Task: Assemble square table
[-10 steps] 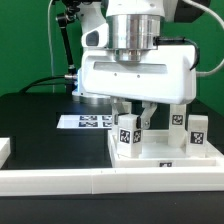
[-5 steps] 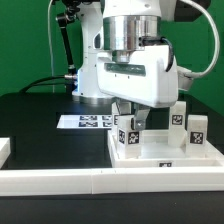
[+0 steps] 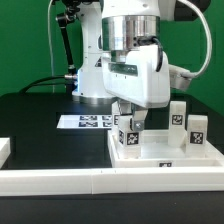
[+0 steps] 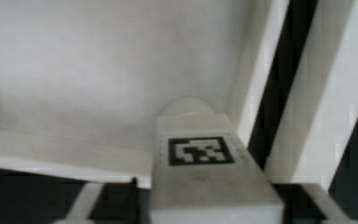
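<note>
Opening its fingers around the leg [image 3: 127,135], the gripper [image 3: 129,122] stands over the tabletop [image 3: 160,150]; keep the leg upright while you turn it.

We saw a white slab [image 3: 165,150] with a black-and-white tag on its front edge. The legs [image 3: 126,134] were white too, each bearing a black-and-white tag; the wrist view showed one such tag on a leg [image 4: 201,150]. The table [image 3: 40,115] was black, the border wall [image 3: 110,180] white, and the marker board [image 3: 85,122] white with black tags. The gripper [image 3: 131,112] was white.
</note>
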### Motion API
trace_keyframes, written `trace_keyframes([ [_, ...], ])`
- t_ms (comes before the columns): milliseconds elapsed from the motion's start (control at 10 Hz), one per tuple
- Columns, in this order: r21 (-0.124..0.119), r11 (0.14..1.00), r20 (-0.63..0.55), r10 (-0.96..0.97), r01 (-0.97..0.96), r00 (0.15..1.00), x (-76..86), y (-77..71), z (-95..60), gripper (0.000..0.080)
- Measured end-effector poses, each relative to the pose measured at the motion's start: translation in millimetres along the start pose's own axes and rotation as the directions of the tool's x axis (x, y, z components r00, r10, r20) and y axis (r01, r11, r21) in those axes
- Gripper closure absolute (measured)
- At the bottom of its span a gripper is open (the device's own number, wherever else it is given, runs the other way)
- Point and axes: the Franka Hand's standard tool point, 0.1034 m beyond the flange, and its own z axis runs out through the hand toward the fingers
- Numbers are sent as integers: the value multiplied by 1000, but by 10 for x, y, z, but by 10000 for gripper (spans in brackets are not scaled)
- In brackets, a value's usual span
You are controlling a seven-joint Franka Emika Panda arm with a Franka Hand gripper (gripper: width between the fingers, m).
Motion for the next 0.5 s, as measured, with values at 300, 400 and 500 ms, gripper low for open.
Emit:
trace_keyframes([
  [300,5,913,-17,-407,407,913,37,-19,3,158],
  [400,9,894,-15,-448,448,894,53,-14,2,158],
  [500,5,851,-17,-526,526,851,61,-11,3,151],
])
